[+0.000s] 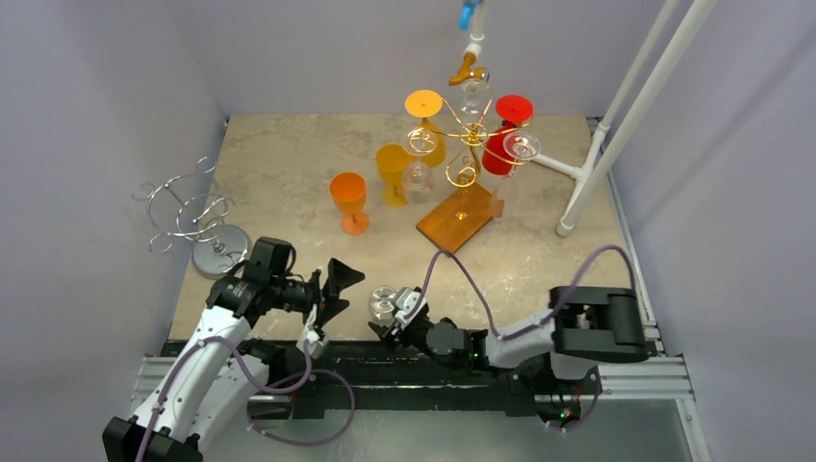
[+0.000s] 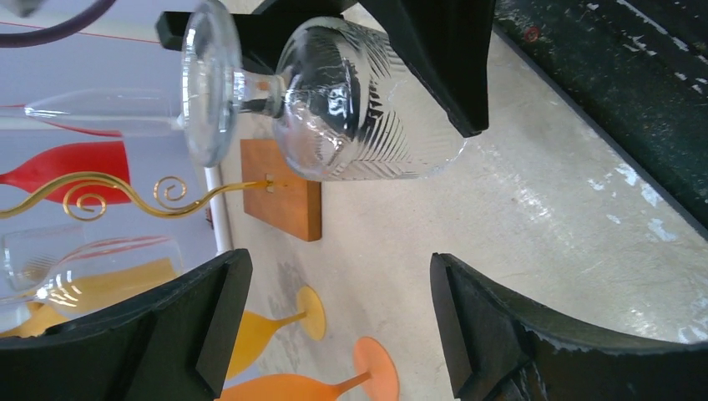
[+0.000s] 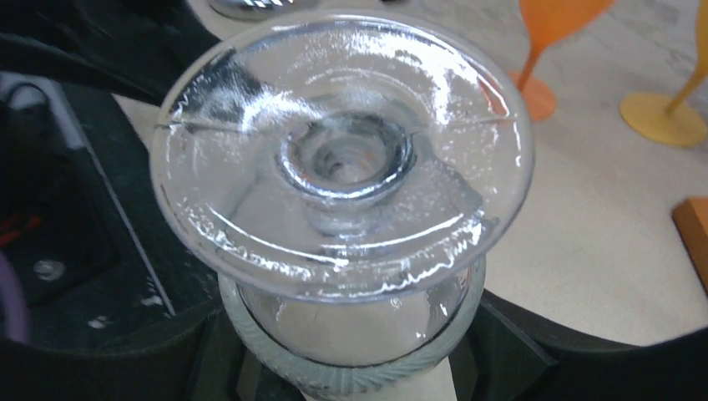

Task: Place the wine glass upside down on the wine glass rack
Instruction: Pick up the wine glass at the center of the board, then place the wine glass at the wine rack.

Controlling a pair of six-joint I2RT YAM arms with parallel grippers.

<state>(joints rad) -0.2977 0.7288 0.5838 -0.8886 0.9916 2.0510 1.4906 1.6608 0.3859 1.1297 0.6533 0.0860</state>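
A clear ribbed wine glass [image 1: 383, 304] is held by its bowl in my right gripper [image 1: 399, 318], low over the table's near edge. In the right wrist view its round foot [image 3: 342, 159] faces the camera, and the right gripper [image 3: 351, 355] is shut on the bowl. My left gripper [image 1: 339, 289] is open and empty, just left of the glass. The left wrist view shows the left gripper [image 2: 338, 313] open, with the glass [image 2: 351, 109] beyond its tips. The gold wire rack [image 1: 467, 144] on a wooden base [image 1: 454, 217] stands at the back and carries several glasses upside down.
An orange glass [image 1: 348, 200] and a yellow glass [image 1: 392, 171] stand left of the gold rack. An empty silver wire rack [image 1: 192, 217] stands at the left edge. A white pipe frame [image 1: 597, 154] rises at the back right.
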